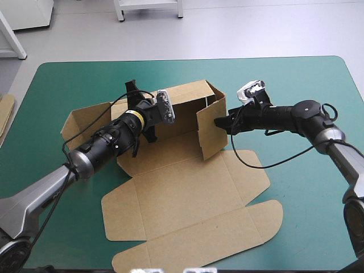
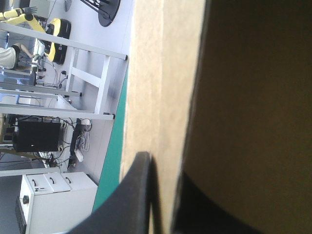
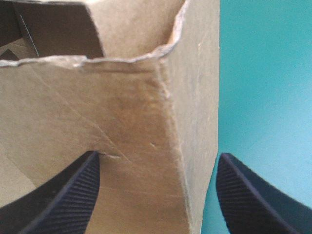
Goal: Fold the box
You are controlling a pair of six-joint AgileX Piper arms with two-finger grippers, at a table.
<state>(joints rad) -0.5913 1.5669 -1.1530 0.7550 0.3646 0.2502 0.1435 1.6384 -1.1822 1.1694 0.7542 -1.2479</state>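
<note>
- While the flat-cut brown board box (image 1: 182, 193) lay mid-table on the teal-green cover (image 1: 296, 85), the left black-finned gripper (image 2: 163, 170) pinched its raised far wall (image 1: 187, 96), seemingly holding it upright.
- The right gripper (image 3: 158, 157) stood wide, straddling the side wall (image 1: 211, 133) at its corner, probably bracing it.

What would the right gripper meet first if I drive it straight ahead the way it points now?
The box: a raised corner of its wall stands between the open fingers of the right gripper, so going on would likely press into that board almost at once, though depth is unclear.
</note>
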